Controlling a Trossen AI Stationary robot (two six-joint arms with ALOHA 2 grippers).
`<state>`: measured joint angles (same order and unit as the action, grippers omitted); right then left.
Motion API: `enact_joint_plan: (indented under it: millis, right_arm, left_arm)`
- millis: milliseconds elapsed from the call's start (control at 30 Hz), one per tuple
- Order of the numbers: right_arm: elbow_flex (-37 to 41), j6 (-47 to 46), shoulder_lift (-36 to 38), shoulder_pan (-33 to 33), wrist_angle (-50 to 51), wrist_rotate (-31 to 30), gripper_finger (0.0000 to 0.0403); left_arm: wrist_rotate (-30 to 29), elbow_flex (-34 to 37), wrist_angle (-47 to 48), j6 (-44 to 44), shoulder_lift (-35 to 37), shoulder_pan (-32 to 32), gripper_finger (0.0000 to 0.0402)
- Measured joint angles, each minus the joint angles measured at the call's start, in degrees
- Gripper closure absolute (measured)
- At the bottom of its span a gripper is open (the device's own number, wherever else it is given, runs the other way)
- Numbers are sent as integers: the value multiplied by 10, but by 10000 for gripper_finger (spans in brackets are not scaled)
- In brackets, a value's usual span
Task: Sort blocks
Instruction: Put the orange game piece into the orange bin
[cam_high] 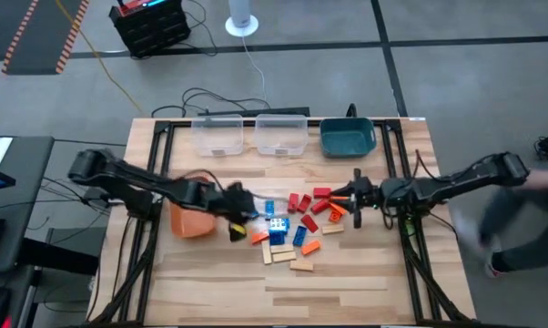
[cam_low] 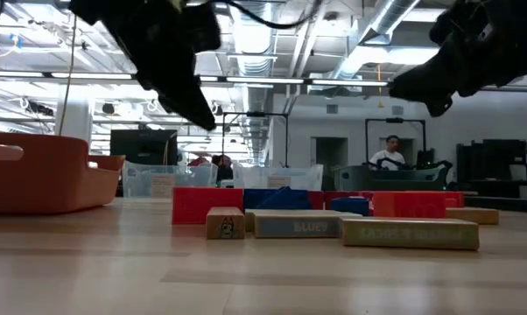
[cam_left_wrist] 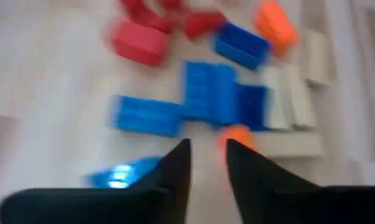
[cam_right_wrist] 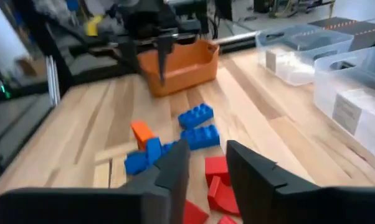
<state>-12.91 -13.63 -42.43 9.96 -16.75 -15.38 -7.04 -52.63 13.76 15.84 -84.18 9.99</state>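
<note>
While sitting in a loose heap in the middle of the light wooden slatted table (cam_high: 347, 282), looking like a jumble of small toy blocks (cam_high: 290, 228): studded blue plastic bricks (cam_right_wrist: 195, 116), red bricks (cam_high: 299, 201) toward the far side, a few orange pieces (cam_high: 310, 247), and flat pale tan wooden rectangles (cam_high: 279, 253) along the near edge. Pointing every which way, honestly. Lying flat with their long sides running across the low view, two printed tan wooden bars (cam_low: 408, 234), plus a stubby one (cam_low: 225, 223) showing its end. Lying at an angle in the left wrist view, a long blue brick (cam_left_wrist: 147, 116); too blurry there for more.

Hovering over the heap's left side, just beside the orange plastic bin (cam_high: 192, 221): left gripper (cam_left_wrist: 206, 152), fingers standing narrowly apart, holding nothing, an orange block (cam_left_wrist: 237, 134) showing just past the tips. Hovering at the heap's right side above the red bricks: right gripper (cam_right_wrist: 206, 162), also gapped only narrowly and empty.

Lining up along the table's far edge: two clear plastic bins (cam_high: 217, 135) and a teal bin (cam_high: 347, 138).
</note>
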Motion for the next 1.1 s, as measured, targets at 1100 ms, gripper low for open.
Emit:
enact_joint_plan:
  millis: [1100]
  right_arm:
    - [-15, 32, -6, 28, 43, -74, 153]
  left_arm:
    - [-97, -147, 163, 178, -219, 92, 181]
